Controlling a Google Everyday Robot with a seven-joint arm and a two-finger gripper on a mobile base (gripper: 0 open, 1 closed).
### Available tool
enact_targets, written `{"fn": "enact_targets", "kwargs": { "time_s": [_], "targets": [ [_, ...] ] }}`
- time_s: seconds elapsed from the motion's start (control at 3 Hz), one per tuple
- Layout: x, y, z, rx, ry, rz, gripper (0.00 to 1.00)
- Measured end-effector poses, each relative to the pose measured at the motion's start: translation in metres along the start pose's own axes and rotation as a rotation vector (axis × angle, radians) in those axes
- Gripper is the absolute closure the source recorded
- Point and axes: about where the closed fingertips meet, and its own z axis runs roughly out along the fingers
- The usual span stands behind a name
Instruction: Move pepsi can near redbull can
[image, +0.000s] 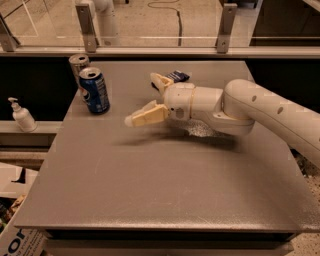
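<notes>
The dark-blue pepsi can (95, 90) stands upright near the table's far left corner. The slim silver redbull can (78, 65) stands right behind it, partly hidden by it, the two about touching. My gripper (144, 99) hovers over the table to the right of the pepsi can, apart from it. Its two cream fingers are spread wide and hold nothing; one fingertip (132, 120) points toward the front left, the other (156, 78) toward the back.
A small dark-blue packet (177, 76) lies behind the gripper. A white pump bottle (22, 116) stands on a ledge left of the grey table (150, 190). A glass railing runs along the back. Cardboard boxes sit at lower left.
</notes>
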Motion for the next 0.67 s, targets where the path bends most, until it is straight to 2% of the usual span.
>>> {"fn": "enact_targets", "kwargs": {
  "time_s": [0.33,0.67],
  "targets": [
    [0.0,0.0,0.0,0.0,0.0,0.0,0.0],
    [0.0,0.022,-0.007,-0.031,-0.008,0.013,0.0]
  ]
}}
